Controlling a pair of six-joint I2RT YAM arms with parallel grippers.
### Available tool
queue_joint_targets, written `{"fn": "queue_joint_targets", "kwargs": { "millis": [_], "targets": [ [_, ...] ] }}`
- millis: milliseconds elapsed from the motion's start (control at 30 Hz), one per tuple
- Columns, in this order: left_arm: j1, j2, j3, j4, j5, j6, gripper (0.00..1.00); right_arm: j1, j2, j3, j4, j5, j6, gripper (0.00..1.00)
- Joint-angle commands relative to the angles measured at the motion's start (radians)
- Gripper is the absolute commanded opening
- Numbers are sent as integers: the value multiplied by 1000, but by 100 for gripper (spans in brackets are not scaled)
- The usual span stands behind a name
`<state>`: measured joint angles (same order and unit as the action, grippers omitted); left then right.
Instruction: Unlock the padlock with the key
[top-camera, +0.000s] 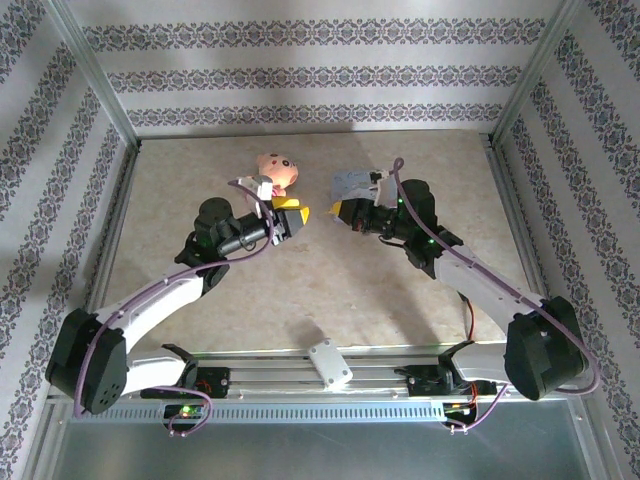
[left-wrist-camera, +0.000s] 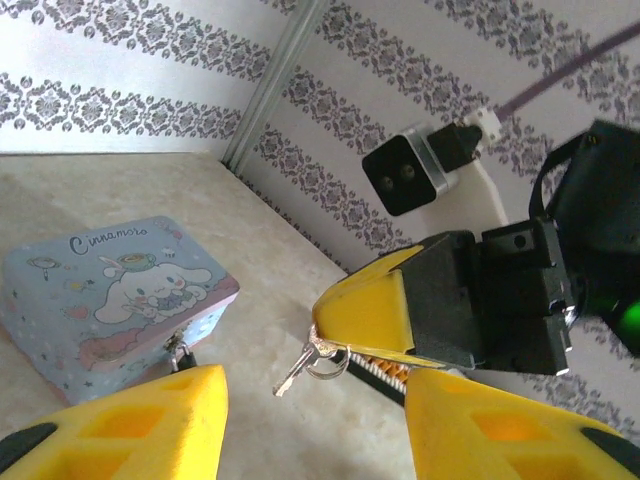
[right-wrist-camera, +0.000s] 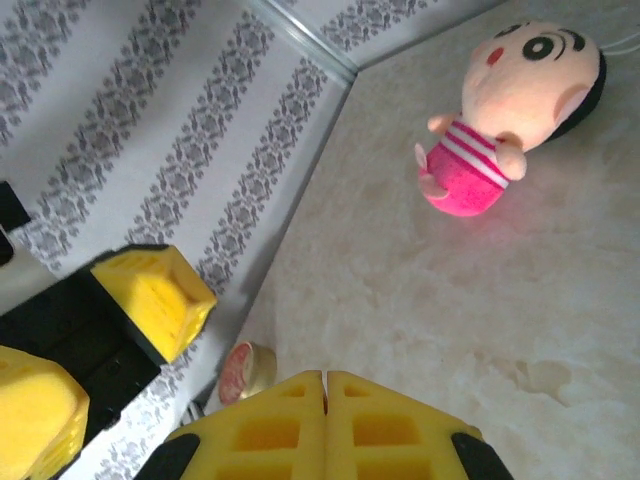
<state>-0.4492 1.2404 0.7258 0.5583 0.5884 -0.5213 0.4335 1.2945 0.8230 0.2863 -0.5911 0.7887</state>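
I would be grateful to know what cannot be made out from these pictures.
Padlock, left wrist view: lower part and keyhole hidden behind the left hand.
Key, left wrist view: the right hand's grip on it hidden under its yellow finger.
Small round object, right wrist view: too blurred to identify.
Tin, top view: partly covered by the right arm.

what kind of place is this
Likely a robot test booth: two arms bolted to a metal rail, wallpapered panels in a metal frame, and props like a plush doll.
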Motion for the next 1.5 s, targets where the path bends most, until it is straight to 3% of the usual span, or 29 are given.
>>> {"fn": "queue_joint_targets", "kwargs": {
  "millis": [0,300,567,733,967,1200,1300,1467],
  "targets": [
    [10,46,68,36,-29,-140,49,-5,2,-18,173,-32,118,0],
    [10,213,114,294,120,-328,38,-6,35,-44,340,-23,231,0],
    [10,292,89,536,163,-464,29,-9,86,-41,450,-47,303,0],
    [10,298,80,551,158,-464,15,-13,87,-44,455,-44,312,0],
    [10,301,86,562,165,-468,6,-13,92,-53,486,-52,326,0],
    [9,308,88,565,169,-471,6,-10,103,-53,514,-56,342,0],
    [9,310,84,578,170,-479,1,-7,108,-51,518,-58,343,0],
    [9,300,80,593,176,-472,0,-7,117,-53,519,-67,343,0]
  ]
}}
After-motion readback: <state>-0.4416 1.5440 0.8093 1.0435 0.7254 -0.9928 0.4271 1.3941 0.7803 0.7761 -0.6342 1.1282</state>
